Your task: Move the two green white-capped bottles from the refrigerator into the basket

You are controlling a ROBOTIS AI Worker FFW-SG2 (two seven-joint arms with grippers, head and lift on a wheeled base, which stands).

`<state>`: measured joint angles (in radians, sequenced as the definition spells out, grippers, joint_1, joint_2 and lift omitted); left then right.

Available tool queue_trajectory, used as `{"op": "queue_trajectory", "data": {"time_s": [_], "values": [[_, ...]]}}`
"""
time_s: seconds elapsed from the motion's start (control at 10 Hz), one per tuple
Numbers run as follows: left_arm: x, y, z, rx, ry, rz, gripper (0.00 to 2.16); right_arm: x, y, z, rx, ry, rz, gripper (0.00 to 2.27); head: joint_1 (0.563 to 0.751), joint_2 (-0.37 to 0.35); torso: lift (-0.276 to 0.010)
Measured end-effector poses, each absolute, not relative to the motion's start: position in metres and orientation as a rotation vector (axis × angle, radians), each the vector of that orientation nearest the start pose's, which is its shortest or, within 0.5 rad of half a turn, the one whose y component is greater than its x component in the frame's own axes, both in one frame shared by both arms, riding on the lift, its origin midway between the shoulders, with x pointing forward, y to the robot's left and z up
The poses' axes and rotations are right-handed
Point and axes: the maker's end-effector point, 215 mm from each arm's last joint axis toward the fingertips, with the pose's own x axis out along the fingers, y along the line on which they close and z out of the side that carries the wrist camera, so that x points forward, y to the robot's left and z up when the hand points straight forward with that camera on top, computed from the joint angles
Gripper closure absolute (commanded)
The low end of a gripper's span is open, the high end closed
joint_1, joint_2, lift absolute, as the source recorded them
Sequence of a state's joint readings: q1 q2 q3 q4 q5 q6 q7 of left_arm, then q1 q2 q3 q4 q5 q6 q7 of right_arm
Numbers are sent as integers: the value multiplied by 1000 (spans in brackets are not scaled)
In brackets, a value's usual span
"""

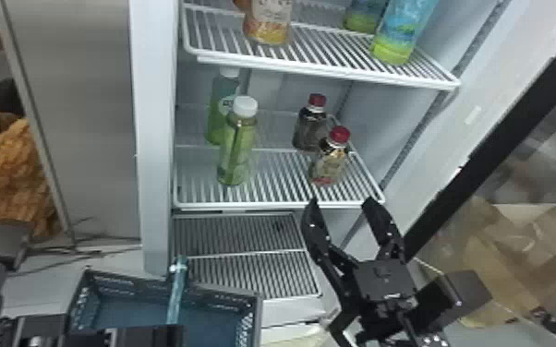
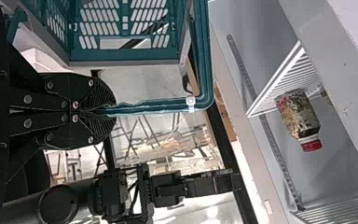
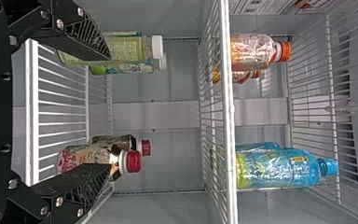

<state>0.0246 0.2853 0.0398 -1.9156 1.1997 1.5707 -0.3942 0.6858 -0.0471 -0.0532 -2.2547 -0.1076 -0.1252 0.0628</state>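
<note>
The right end effector (image 1: 341, 201) is standing wide open and empty before the shelf (image 1: 268, 204); the left end effector (image 2: 106, 112) is pinching a teal bar of the basket (image 2: 121, 56). Farther out, the front green bottle (image 1: 238, 152) is standing upright on the shelf, the rear green bottle (image 1: 221, 106) just behind. Each is probably proving moderately heavy, slightly yielding and perhaps slippery; the mid-body, below the shoulder, is offering the best hold. Both are showing slender green bodies and white caps.
</note>
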Motion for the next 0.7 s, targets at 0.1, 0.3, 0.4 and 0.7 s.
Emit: {"op": "queue_trajectory", "data": {"time_s": [0.1, 0.3, 0.4, 0.7], "values": [[305, 32, -356, -774, 1098, -1161, 1161, 396, -240, -261, 35, -126, 51, 245, 695, -333, -263], [305, 32, -355, -773, 1097, -1163, 1161, 396, -239, -262, 38, -125, 53, 245, 695, -332, -263], [306, 32, -355, -772, 1096, -1163, 1161, 396, -239, -262, 39, -124, 53, 245, 695, -331, -263], [306, 32, -355, -770, 1098, -1160, 1161, 403, -230, -264, 58, -127, 72, 240, 695, -317, -263]]}}
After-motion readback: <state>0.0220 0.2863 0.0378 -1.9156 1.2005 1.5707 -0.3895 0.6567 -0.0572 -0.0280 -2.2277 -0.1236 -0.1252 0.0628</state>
